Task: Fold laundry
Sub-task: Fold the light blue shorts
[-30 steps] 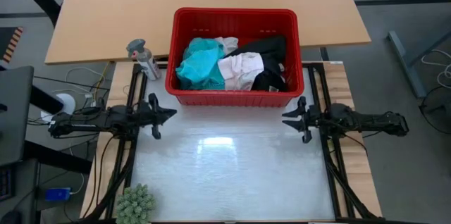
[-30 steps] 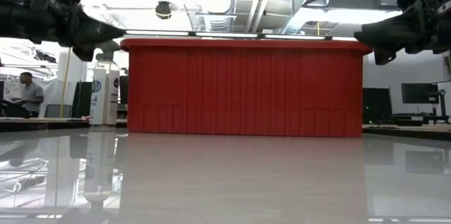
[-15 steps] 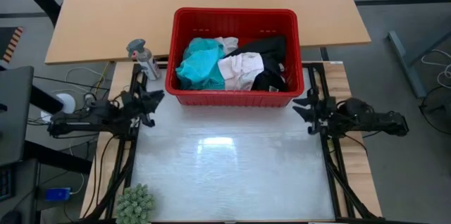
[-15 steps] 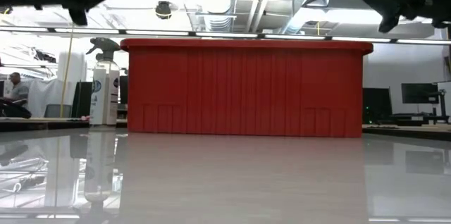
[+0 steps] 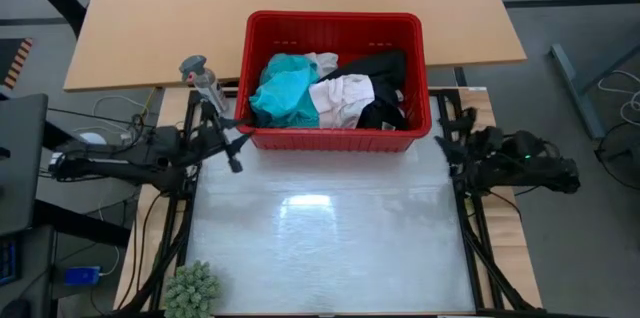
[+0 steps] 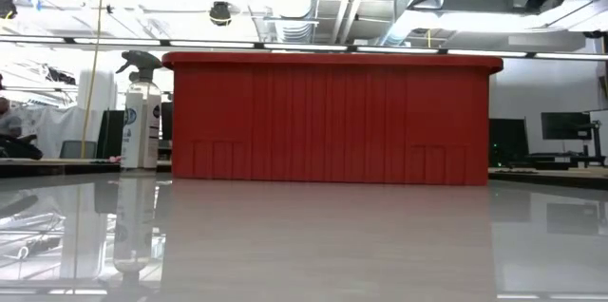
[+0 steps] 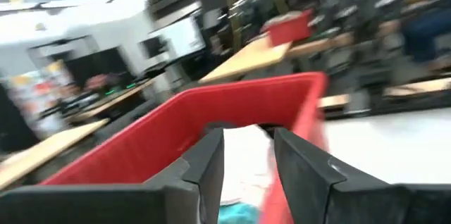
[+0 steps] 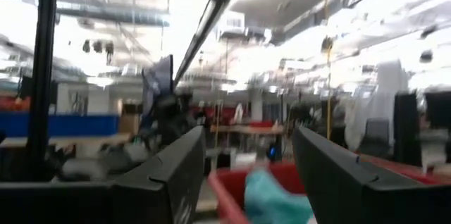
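The laundry lies heaped in a red basket at the table's far side: a teal garment, a white or cream one and a black one. My left gripper hovers open just off the basket's near left corner. In the left wrist view it looks over the basket's rim. My right gripper hovers open off the near right corner. In its own wrist view it points above the teal garment. Both are raised above the low view.
A spray bottle stands left of the basket, close to my left gripper. A small green plant sits at the near left corner. The pale tabletop stretches in front of the basket. A wooden table stands behind.
Both grippers have risen, leaving the low view at its top. My left gripper has gone toward the far edge, up to the basket's near left corner, and has rolled. My right gripper has drawn toward the right and far edges and tipped upward.
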